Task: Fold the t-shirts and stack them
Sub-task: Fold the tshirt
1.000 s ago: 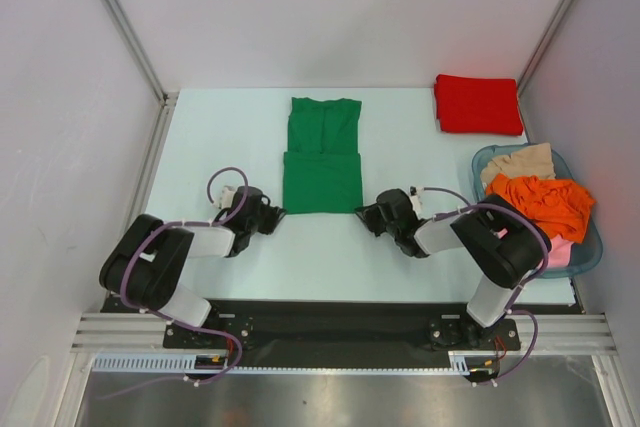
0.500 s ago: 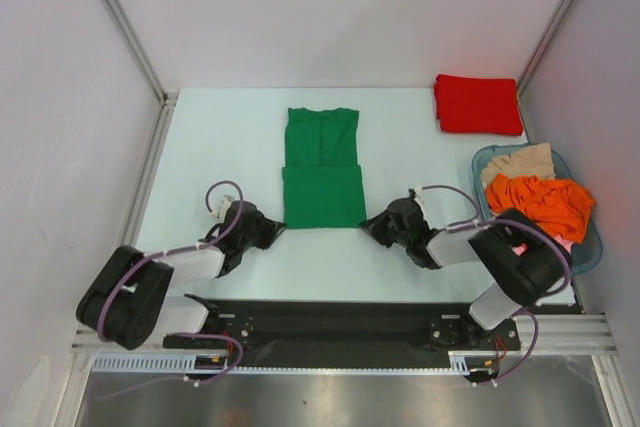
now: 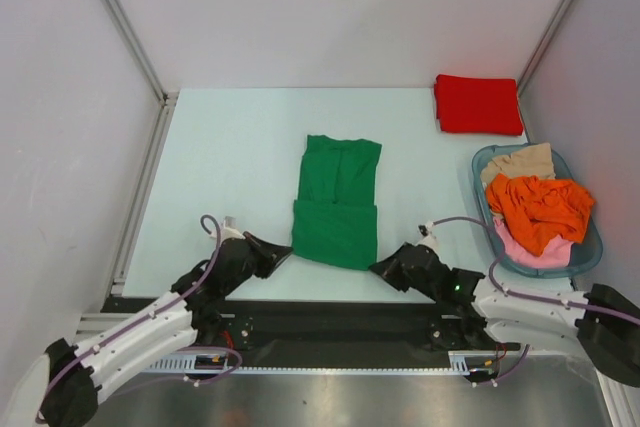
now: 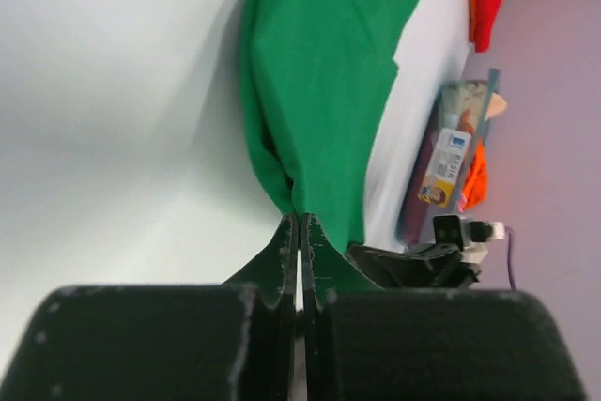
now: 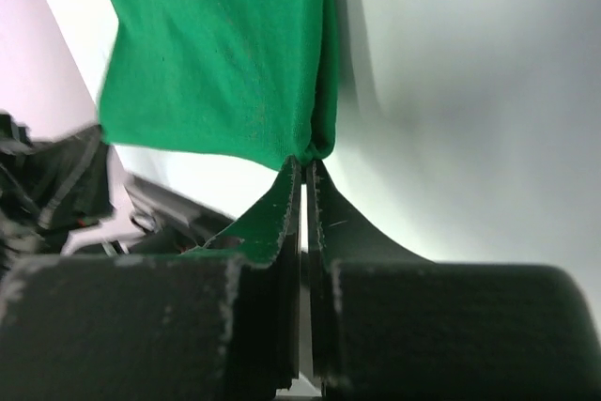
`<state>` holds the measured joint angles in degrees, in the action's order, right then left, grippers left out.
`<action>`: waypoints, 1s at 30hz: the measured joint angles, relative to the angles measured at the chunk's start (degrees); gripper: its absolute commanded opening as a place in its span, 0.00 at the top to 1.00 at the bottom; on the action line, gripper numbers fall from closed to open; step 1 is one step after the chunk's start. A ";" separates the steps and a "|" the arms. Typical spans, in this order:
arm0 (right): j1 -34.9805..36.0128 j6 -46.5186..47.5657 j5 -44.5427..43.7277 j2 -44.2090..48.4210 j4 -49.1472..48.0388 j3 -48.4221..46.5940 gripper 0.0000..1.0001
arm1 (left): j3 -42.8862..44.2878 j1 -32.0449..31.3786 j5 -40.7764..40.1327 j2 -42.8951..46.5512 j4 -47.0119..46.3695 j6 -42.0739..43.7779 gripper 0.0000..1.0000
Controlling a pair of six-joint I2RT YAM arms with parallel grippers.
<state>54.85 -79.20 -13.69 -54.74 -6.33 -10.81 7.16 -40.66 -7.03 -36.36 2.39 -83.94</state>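
The green t-shirt (image 3: 338, 197) lies partly folded near the table's front edge, its near part doubled over. My left gripper (image 3: 281, 251) is shut on the shirt's near left corner; the left wrist view shows green cloth (image 4: 319, 72) pinched at the fingertips. My right gripper (image 3: 380, 268) is shut on the near right corner, with cloth (image 5: 216, 53) bunched at its tips in the right wrist view. A folded red t-shirt (image 3: 477, 104) lies at the far right.
A blue basket (image 3: 590, 256) at the right holds orange (image 3: 540, 204), beige (image 3: 518, 162) and pink (image 3: 540, 252) garments. Grey walls and metal posts enclose the table. The black base rail runs just in front of both grippers.
Both grippers have pulled the green shirt toward the near edge, and it has slid forward and skewed slightly. Both arms have stretched low along the table's front edge.
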 measured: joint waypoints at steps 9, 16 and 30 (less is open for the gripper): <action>12.68 -4.76 -8.83 14.12 16.63 -0.39 1.00 | 0.31 -11.34 -6.40 8.76 12.13 -4.76 1.00; 2.14 3.10 -6.12 12.33 23.15 -9.31 1.00 | 9.81 -11.08 -11.28 2.43 17.03 -0.92 1.00; -34.95 30.34 25.03 -27.85 14.86 -41.24 1.00 | 47.04 15.98 3.93 -42.99 7.85 21.35 1.00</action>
<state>19.90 -48.86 11.33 -82.59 8.54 -52.05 54.19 -24.69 -3.09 -79.35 10.24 -62.59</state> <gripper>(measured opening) 0.017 0.009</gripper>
